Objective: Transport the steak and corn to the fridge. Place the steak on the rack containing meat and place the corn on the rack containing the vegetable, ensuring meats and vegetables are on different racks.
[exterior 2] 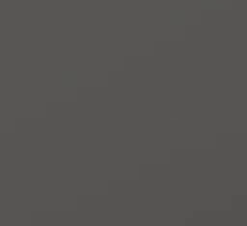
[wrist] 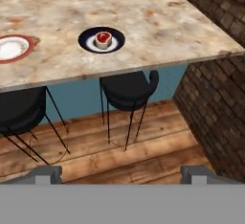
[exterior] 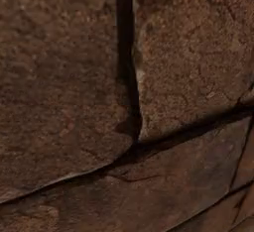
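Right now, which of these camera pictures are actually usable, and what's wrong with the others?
Left base view: pressed close to brown stone wall, coarse texture and dark cracks. Right base view: flat featureless grey. Hand view: evenly lit, the steak on its dark plate on the counter, slightly soft.

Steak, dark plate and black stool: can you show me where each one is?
Steak [wrist: 102, 38], hand view, on its red middle.
Dark plate [wrist: 87, 40], hand view, on its bare left rim.
Black stool [wrist: 127, 89], hand view, on its seat under the counter edge.
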Controlling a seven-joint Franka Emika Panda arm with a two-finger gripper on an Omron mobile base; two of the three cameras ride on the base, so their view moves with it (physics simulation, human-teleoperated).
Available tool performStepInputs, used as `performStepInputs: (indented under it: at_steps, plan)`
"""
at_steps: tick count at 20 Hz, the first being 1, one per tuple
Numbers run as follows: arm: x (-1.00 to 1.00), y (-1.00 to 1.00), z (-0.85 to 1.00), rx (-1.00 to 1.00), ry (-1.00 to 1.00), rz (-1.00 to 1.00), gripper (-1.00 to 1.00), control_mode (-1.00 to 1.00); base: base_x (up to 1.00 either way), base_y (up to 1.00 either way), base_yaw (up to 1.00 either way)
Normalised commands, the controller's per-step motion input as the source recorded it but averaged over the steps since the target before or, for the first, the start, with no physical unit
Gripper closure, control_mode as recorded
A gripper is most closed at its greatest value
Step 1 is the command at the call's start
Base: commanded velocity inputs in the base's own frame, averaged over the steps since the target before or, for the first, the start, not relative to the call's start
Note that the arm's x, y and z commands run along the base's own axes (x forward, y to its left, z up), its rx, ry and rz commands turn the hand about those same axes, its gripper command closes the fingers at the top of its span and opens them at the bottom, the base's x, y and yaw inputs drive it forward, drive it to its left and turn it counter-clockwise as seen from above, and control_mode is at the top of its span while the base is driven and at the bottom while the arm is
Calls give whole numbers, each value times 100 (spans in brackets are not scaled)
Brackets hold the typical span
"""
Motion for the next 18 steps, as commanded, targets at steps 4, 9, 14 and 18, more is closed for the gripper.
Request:
performStepInputs:
  at_steps: [4,9,14,18]
  plan:
    - [0,0,0,0,0,0,-100,100,100,-62,22]
    - [0,0,0,0,0,0,-100,100,91,41,2]
    - [0,0,0,0,0,0,-100,100,-24,46,-1]
    - [0,0,0,0,0,0,-100,100,32,-2,-2]
